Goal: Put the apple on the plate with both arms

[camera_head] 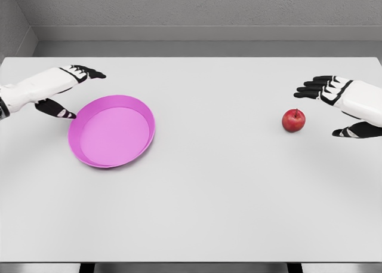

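— Two hands over the surface (pixel 197 219), then?
— Yes. The left hand (pixel 67 89) sits near the left edge, fingers (pixel 94 73) spread, thumb just beside the rim of the pink plate (pixel 91 158).
— And the apple (pixel 293 120)?
— Red, upright (stem up), resting on the surface toward the right edge, well apart from the plate.
— Anything pinching it?
— No. The right hand (pixel 340 106) is just beside it, fingers (pixel 313 88) spread and holding nothing.
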You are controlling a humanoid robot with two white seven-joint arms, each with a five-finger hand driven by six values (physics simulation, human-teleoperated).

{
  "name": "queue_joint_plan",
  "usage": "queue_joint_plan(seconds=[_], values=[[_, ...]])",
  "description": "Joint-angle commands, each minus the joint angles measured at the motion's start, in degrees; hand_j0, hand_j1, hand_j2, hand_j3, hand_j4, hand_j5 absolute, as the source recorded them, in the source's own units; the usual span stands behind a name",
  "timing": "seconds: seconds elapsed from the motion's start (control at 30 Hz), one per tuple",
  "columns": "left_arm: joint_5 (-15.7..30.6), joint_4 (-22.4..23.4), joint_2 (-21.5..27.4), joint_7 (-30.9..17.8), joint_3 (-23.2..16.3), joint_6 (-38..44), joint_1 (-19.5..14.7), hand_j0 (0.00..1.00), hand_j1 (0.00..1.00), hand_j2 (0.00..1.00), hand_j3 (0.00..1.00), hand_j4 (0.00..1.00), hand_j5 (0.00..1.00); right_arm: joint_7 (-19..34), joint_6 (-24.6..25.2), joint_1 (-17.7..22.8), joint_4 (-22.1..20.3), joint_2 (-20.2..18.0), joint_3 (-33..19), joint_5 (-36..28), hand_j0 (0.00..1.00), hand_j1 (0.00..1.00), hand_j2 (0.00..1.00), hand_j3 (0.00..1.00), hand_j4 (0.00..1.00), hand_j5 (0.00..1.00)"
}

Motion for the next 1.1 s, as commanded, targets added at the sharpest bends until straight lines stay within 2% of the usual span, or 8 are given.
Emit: queue_joint_plan(seconds=[0.0,0.1,0.17,0.27,0.4,0.57,0.73,1.07], values=[[0.3,0.1,-0.6,0.0,0.0,0.1,0.0,1.00,1.00,1.00,1.00,1.00,1.00,0.0,0.1,0.0,-0.1,-0.1,0.0,0.0,1.00,1.00,1.00,1.00,1.00,1.00],[0.2,0.3,-0.4,0.0,0.1,0.1,-0.1,1.00,1.00,1.00,1.00,1.00,1.00,-0.2,0.1,-0.6,0.0,0.1,0.2,-0.6,1.00,1.00,1.00,1.00,1.00,1.00],[0.2,0.2,-0.2,-0.1,0.1,0.1,-0.2,1.00,1.00,1.00,1.00,1.00,1.00,0.5,6.7,-2.3,0.0,0.8,2.7,-0.2,1.00,1.00,1.00,1.00,1.00,1.00],[0.2,0.4,-0.4,-0.1,0.1,0.1,-0.2,1.00,1.00,1.00,1.00,1.00,1.00,11.9,13.9,-15.4,2.1,4.9,15.6,-0.3,1.00,1.00,1.00,1.00,1.00,1.00],[0.2,0.4,-0.4,-0.1,0.1,0.1,-0.1,1.00,1.00,1.00,1.00,1.00,1.00,23.2,17.5,-20.5,4.9,6.3,18.1,-0.3,1.00,1.00,1.00,1.00,1.00,1.00],[0.1,0.5,-0.4,-0.1,0.2,0.1,-0.2,1.00,1.00,1.00,1.00,1.00,1.00,23.3,20.7,-24.0,10.0,8.8,18.2,-0.3,1.00,1.00,1.00,1.00,1.00,1.00],[0.1,0.5,-0.3,-0.1,0.2,0.1,-0.1,1.00,1.00,1.00,1.00,1.00,1.00,23.3,20.7,-33.1,19.6,14.6,29.9,-0.3,1.00,1.00,1.00,1.00,1.00,1.00],[0.1,0.7,-0.6,0.0,0.5,0.1,-0.2,1.00,1.00,1.00,1.00,1.00,1.00,23.3,21.5,-33.6,21.4,15.1,33.0,-0.2,1.00,1.00,1.00,1.00,1.00,1.00]])
